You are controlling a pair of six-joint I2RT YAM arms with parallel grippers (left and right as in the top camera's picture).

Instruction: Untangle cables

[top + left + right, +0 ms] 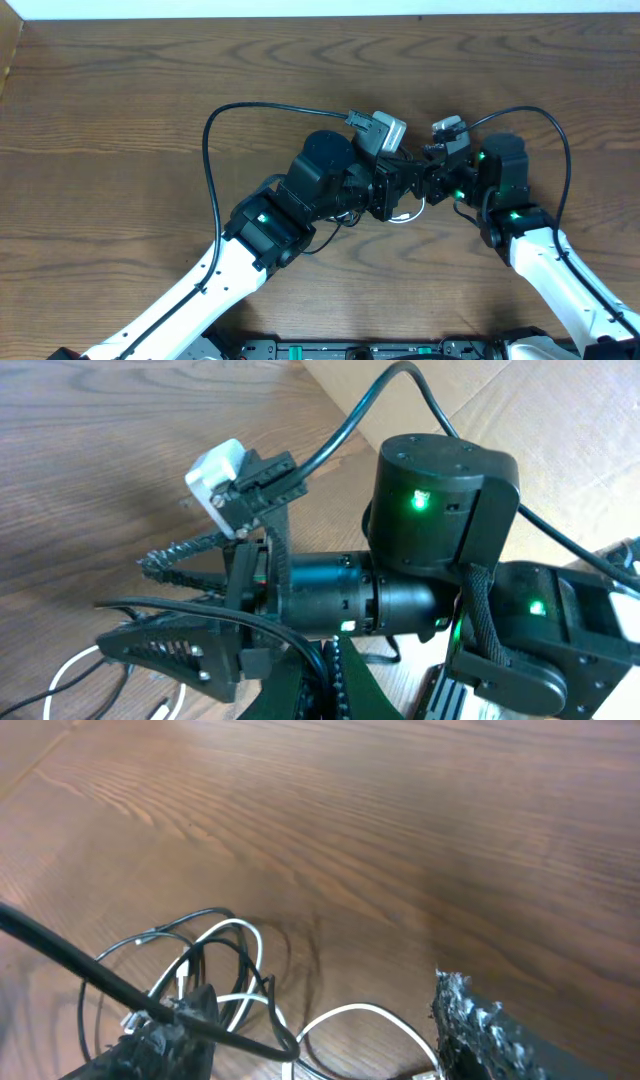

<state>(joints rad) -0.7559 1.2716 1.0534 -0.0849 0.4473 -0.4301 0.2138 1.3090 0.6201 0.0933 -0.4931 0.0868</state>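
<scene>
The white cable [370, 1012] and the black cable [200, 916] lie in overlapping loops on the wooden table, under the two grippers at the table's centre. In the overhead view only a bit of the white cable [405, 216] shows. My left gripper [325, 665] is shut on a strand of the black cable [300, 648], which rises from the pile. It meets my right gripper [428, 186] head-on in the overhead view [393, 192]. My right gripper [325, 995] is open, with its fingers on either side of the loops. The black strand [100, 982] crosses its left finger.
The right arm's black body [440, 510] with green lights fills the left wrist view. A white cable loop [68, 665] lies at the lower left there. Thick black arm wires [212, 150] arc over the table. Bare wood [120, 120] surrounds the arms.
</scene>
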